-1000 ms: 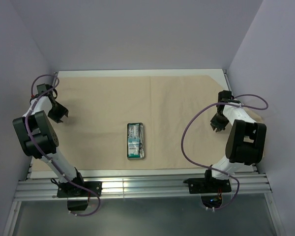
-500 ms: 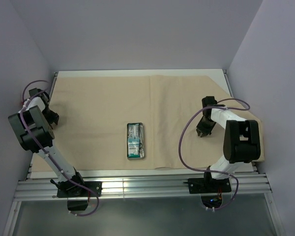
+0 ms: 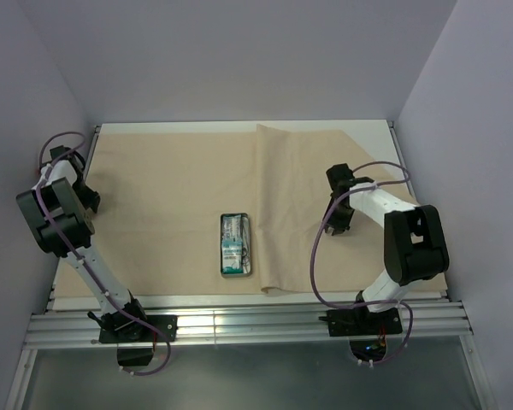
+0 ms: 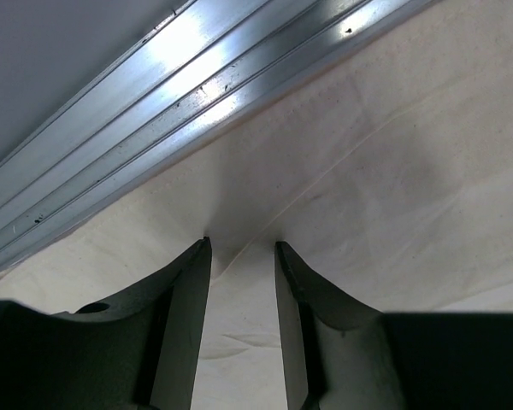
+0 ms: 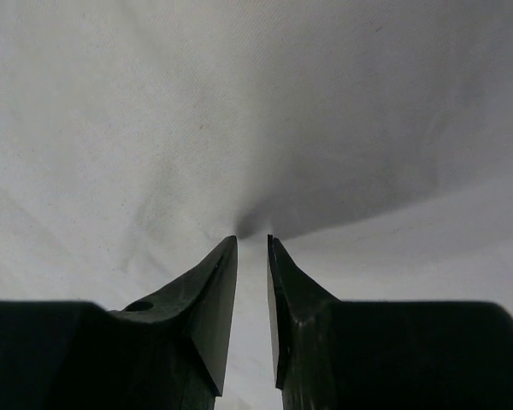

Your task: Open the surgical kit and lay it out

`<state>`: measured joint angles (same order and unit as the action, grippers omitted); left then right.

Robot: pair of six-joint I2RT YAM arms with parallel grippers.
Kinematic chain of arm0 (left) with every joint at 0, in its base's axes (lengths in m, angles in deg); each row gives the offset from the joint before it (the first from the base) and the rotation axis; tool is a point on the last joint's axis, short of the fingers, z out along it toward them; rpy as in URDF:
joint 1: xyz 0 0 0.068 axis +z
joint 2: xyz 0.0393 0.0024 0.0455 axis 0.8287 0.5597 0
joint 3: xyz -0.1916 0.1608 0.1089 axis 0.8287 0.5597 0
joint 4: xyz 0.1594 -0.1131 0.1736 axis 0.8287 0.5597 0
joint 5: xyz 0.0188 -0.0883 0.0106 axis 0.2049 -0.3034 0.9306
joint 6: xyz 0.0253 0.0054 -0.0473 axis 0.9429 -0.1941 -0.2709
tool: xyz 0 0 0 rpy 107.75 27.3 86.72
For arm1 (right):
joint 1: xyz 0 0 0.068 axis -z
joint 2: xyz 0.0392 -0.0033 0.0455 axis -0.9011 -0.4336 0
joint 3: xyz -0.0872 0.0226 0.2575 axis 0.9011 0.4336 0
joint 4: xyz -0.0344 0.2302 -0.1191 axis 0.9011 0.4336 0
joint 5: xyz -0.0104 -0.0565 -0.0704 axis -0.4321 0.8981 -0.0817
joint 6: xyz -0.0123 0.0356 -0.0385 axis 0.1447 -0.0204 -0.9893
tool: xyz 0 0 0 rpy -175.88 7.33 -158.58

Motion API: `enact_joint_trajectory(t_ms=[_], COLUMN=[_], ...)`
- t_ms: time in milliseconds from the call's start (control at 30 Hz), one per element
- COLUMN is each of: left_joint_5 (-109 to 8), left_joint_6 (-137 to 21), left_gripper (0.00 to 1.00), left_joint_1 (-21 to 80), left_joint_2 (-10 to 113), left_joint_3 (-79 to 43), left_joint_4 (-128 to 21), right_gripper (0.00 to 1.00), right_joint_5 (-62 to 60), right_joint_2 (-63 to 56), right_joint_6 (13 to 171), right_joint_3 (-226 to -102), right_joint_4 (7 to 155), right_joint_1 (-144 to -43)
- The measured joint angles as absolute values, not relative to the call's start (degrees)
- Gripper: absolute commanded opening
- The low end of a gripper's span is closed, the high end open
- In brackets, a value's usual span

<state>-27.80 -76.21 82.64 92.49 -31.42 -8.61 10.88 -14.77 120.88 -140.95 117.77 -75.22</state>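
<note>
- Count: one tan wrap [image 3: 171, 196], one grey tray [image 3: 223, 248], two arms, each with one gripper.
- Teal-white packets [image 3: 232, 248] lie inside the tray. From the top view they look like two, but they are too small to be sure.
- A thin silvery item lies along the tray's right inner side, too small to name.
- Left gripper [image 3: 87, 203]: well left of the tray, at the wrap's left edge.
- In the wrist view the left gripper [image 4: 241, 245] has its jaws part-way apart. No wrap is caught between the tips, and a thin crease runs past below them.
- An aluminium rail [image 4: 179, 68] runs just beyond the left gripper's tips.
- Right gripper [image 3: 333, 226]: right of the tray and nearer to it than the left one, down on the wrap.
- In the wrist view the right gripper [image 5: 252, 239] has its jaws almost together, only a slit between them. They hold no wrap, with a dark shadow on the wrap beneath the tips.
- The wrap is spread flat over the table [image 3: 239, 125], under the tray and to its left, with faint creases.
- Right of the tray the wrap is doubled over itself. The fold's edge runs from the far side to the near side, just right of the tray.
- The tray is a small rectangle, long side pointing away from the arm bases. It sits on the wrap about midway between the two grippers.
</note>
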Motion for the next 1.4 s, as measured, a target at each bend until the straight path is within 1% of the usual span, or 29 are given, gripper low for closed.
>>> enact_joint_trajectory(t_ms=[33, 67, 100, 133, 267, 333, 433, 567, 667, 767, 933, 1100, 1200, 1400], left_joint_5=[-27.8, -27.7, -27.7, -27.8, -33.0, -37.9, -45.5, -54.3, -57.5, -59.0, -60.4, -61.0, -61.7, -63.4], left_joint_6=[-76.1, -76.1, -76.1, -76.1, -76.4, -76.4, -76.3, -76.3, -76.3, -76.3, -76.3, -76.3, -76.3, -76.3], left_gripper=[0.43, 0.44, 0.44, 0.44, 0.47, 0.50, 0.55, 0.56, 0.56, 0.54, 0.53, 0.54, 0.52, 0.51], left_joint_1=[82.4, 82.1, 81.6, 81.2, 78.5, 77.4, 76.2, 76.0, 76.0, 76.0, 76.0, 75.7, 75.2, 74.7], left_joint_2=[92.4, 92.3, 91.9, 91.3, 83.2, 76.8, 68.2, 61.6, 60.5, 60.9, 61.1, 60.8, 61.0, 63.1], left_joint_3=[-31.5, -31.6, -31.5, -31.5, -27.4, -22.8, -16.0, -6.8, -1.0, 2.1, 3.1, 5.3, 7.9, 9.8], left_joint_4=[-8.4, -8.3, -8.2, -8.1, -10.4, -13.0, -16.8, -21.3, -23.4, -23.7, -24.8, -27.5, -28.5, -29.1], right_gripper=[0.36, 0.54, 0.65, 0.71, 0.63, 0.63, 0.63, 0.63, 0.64, 0.64, 0.66, 0.68, 0.68, 0.69], right_joint_5=[11.4, 12.0, 12.4, 12.7, 11.7, 10.4, 8.4, 6.4, 5.9, 6.4, 6.2, 8.3, 8.4, 4.4], right_joint_2=[-14.6, -14.5, -14.2, -13.9, -14.9, -18.1, -24.8, -35.2, -40.6, -44.2, -48.7, -50.4, -53.0, -56.2], right_joint_6=[120.2, 119.0, 118.2, 116.6, 108.2, 104.6, 100.3, 95.7, 94.4, 92.9, 92.3, 91.8, 91.6, 91.0], right_joint_3=[-142.0, -143.6, -145.0, -147.4, -161.6, -170.3, -180.4, -188.6, -191.1, -193.8, -200.8, -202.2, -204.9, -205.3], right_joint_4=[118.8, 119.9, 120.4, 120.7, 120.8, 120.0, 118.3, 119.0, 120.1, 122.4, 122.2, 121.7, 121.6, 121.7], right_joint_1=[-74.6, -73.5, -72.5, -70.9, -64.8, -62.1, -59.4, -57.1, -55.8, -54.1, -52.1, -50.8, -50.1, -46.9])
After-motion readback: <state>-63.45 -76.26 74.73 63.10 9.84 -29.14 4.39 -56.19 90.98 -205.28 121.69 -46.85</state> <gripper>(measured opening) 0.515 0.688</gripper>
